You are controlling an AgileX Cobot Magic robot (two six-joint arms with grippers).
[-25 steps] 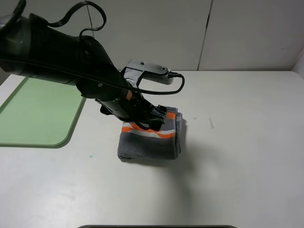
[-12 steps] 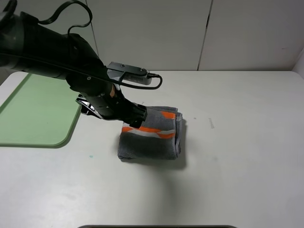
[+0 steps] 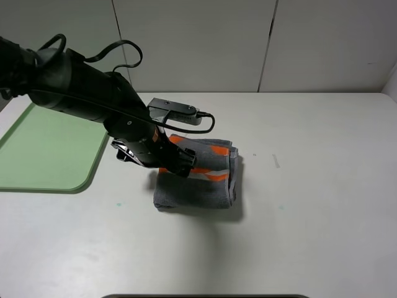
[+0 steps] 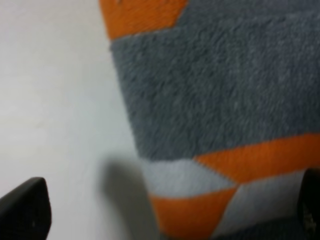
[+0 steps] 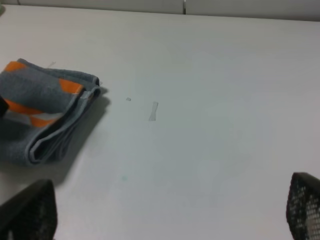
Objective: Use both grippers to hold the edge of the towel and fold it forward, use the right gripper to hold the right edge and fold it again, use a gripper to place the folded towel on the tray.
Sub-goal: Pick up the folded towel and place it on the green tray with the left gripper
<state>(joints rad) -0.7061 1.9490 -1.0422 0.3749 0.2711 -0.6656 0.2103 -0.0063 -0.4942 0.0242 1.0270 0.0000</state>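
The towel point(image 3: 197, 186) lies folded into a compact, nearly square pad on the white table point(image 3: 322, 186), just right of the tray point(image 3: 49, 149) and not touching it. Its orange-and-pale band runs side to side, and its layered fold faces right. The left gripper point(image 3: 180, 164) hangs over its far-left part with fingers wide apart. The right gripper point(image 5: 166, 207), fingers also spread, holds nothing and is well off to the towel's right.

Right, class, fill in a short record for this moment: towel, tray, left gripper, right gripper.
towel: folded, orange patches showing, lying on the white table
tray: light green, left of the towel, not touching it
left gripper: open, over the towel's tray-side edge, not closed on it
right gripper: open, holding nothing, away from the towel
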